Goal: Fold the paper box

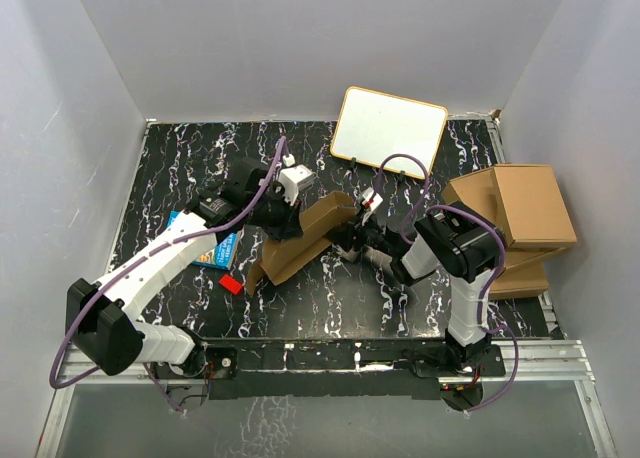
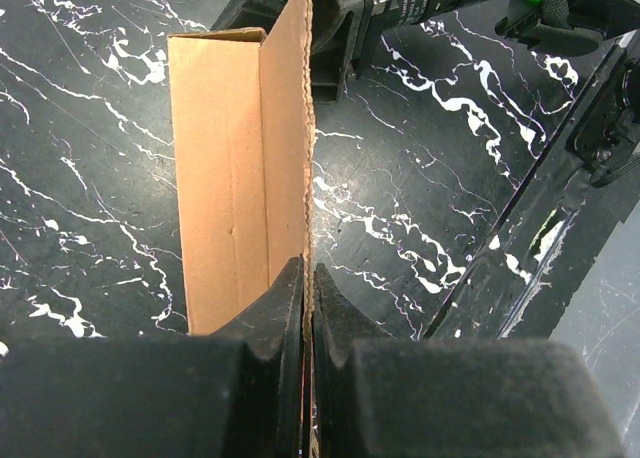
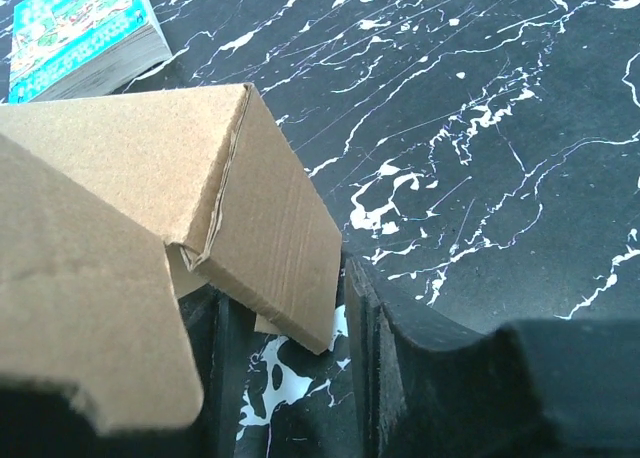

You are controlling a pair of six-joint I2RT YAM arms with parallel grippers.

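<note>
Paper box [image 1: 300,243] lies mid-way across the table [image 1: 180,158], its long axis slanting near-left to far-right between both arms. Left gripper [image 2: 308,278] is clamped tight on the upright wall's edge. Right gripper [image 3: 285,293] stands part-open around the far-end flap corner, not pinching, so that end looks like the right arm's to fold

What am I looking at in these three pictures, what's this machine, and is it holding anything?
Two robot arms are bolted to a black marbled table. One picture looks down from above; the other two come from cameras on each wrist. The left arm has its jaws shut on the edge of the paper box, a half-folded brown cardboard piece. The right arm has its jaws apart around one flap. Also lying there: a blue book, a whiteboard and stacked cardboard boxes.
</note>
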